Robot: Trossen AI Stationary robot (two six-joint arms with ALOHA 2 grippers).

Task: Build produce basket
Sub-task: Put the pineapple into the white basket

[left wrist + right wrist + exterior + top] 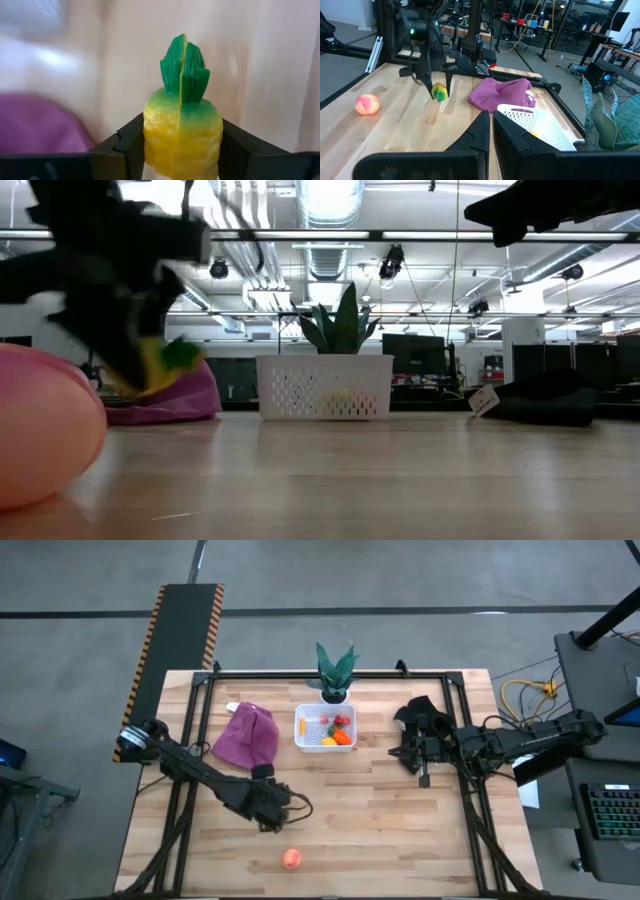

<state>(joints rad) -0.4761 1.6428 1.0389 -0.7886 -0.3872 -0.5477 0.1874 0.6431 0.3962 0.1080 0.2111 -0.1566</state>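
Wooden desk (400,830): the left claw (182,150), raised above it, clamps a toy pineapple (182,135) (green crown pointing away from the wrist, along the fingers). The white basket (326,727) sits mid-desk; the right claw (491,131) hovers pinched shut, empty.

Clamped between the dark left gripper's (181,150) fingers: a glossy plastic toy pineapple (182,131) — yellow body shading to green, solid green crown. Beside it, a crumpled purple cloth (248,735); farther off, a white perforated plastic basket (305,738) — holding orange, red and yellow pieces. Below, pale striped wood tabletop (380,830); nearby, a peach-pink round fruit (291,859).
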